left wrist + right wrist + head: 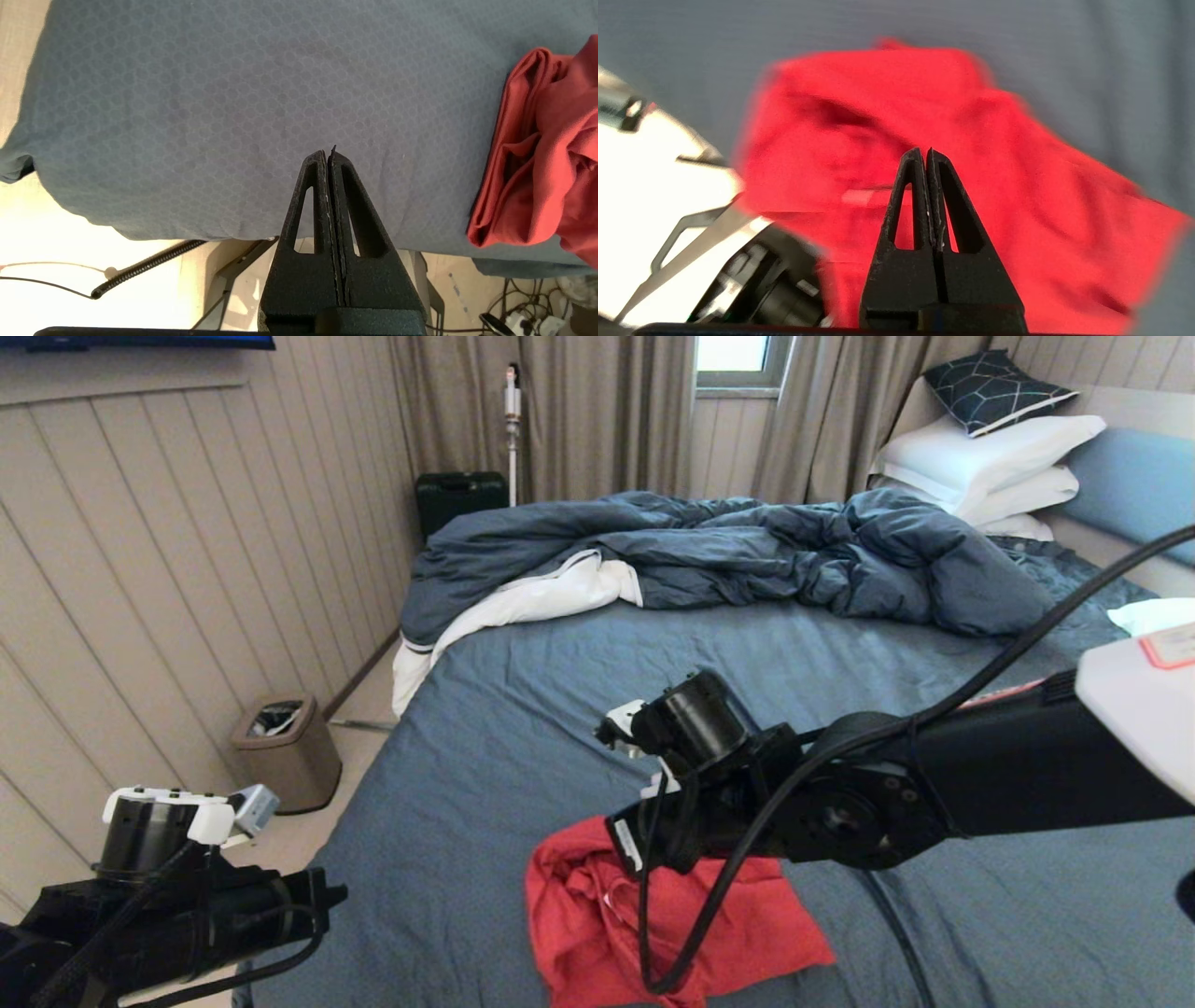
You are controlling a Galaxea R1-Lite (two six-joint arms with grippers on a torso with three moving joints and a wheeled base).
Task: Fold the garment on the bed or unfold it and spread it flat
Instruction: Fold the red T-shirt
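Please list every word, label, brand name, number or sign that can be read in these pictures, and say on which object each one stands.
None can be read.
The garment lies crumpled on the bed, showing no lettering.
A small white label on the right arm is too small to read.
An orange-edged sticker on the arm's white casing is too blurred to read.
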